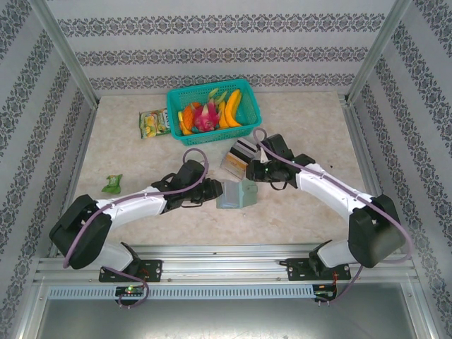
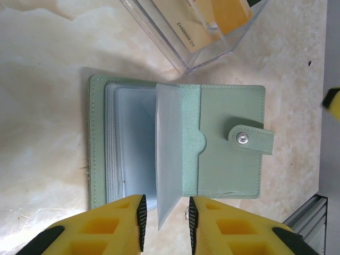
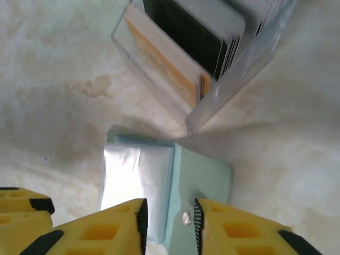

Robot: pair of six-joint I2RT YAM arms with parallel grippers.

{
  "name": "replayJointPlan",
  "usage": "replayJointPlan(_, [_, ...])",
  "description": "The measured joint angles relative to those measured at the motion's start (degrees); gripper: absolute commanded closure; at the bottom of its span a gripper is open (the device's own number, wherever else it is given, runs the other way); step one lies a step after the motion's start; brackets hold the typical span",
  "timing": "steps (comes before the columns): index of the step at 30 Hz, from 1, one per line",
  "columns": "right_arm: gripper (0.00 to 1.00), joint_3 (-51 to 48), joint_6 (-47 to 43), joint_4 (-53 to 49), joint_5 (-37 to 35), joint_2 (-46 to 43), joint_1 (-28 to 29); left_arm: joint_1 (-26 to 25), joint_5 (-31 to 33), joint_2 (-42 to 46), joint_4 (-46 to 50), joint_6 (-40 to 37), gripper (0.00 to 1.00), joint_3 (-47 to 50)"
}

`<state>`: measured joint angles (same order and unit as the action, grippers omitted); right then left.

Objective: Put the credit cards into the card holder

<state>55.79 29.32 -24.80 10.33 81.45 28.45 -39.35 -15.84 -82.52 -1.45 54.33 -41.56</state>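
The grey-green card holder (image 1: 237,194) lies open on the table between both grippers. Seen from the left wrist, the holder (image 2: 228,159) has one clear inner sleeve (image 2: 170,159) standing upright. My left gripper (image 2: 166,226) is open, its pads either side of that sleeve's lower edge with a gap on each side. My right gripper (image 3: 170,226) is open over the holder (image 3: 204,175), straddling its snap cover and shiny sleeves. The credit cards stand in a clear plastic box (image 1: 240,157): dark cards (image 3: 196,37) and an orange one (image 3: 159,69).
A teal basket (image 1: 171,106) of toy fruit sits at the back. A yellow-green snack packet (image 1: 153,123) lies left of it, and a small green wrapper (image 1: 111,184) at the far left. A metal rail (image 2: 313,212) runs along the table's near edge.
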Motion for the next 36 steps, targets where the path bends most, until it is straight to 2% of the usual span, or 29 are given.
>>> replayJointPlan(6, [0.66, 10.6, -5.9, -3.7, -5.0, 6.3, -0.6, 1.6, -0.4, -2.6, 0.2, -0.2, 0.62, -3.5])
replayJointPlan(8, [0.65, 13.2, -8.0, -3.6, -7.0, 8.8, -1.0, 2.8, -0.6, -4.6, 0.0, -0.1, 0.52, -5.6])
replayJointPlan(9, [0.65, 13.9, -8.7, -3.5, -7.5, 9.6, -1.3, 3.3, -0.6, -5.7, -0.2, 0.0, 0.51, -6.6])
replayJointPlan(14, [0.64, 19.3, -11.8, -5.6, -7.2, 15.5, -4.7, 6.9, -1.7, -14.7, -0.6, 2.1, 0.52, -13.9])
replayJointPlan(18, [0.62, 22.1, -14.4, -6.8, -6.2, 17.9, -5.7, 7.6, -1.7, -21.0, 0.4, 3.8, 0.54, -19.5])
replayJointPlan(20, [0.60, 22.4, -15.9, -7.0, -5.3, 18.0, -5.7, 7.6, -1.7, -23.3, 0.6, 4.9, 0.52, -21.2])
replayJointPlan(26, [0.59, 23.6, -20.3, -7.8, -4.4, 19.0, -4.9, 7.6, -2.3, -27.4, 0.6, 7.5, 0.48, -23.5])
replayJointPlan(36, [0.60, 29.9, -25.6, -10.1, -6.0, 26.1, -1.6, 7.6, -2.7, -29.7, -1.2, 9.6, 0.46, -24.7])
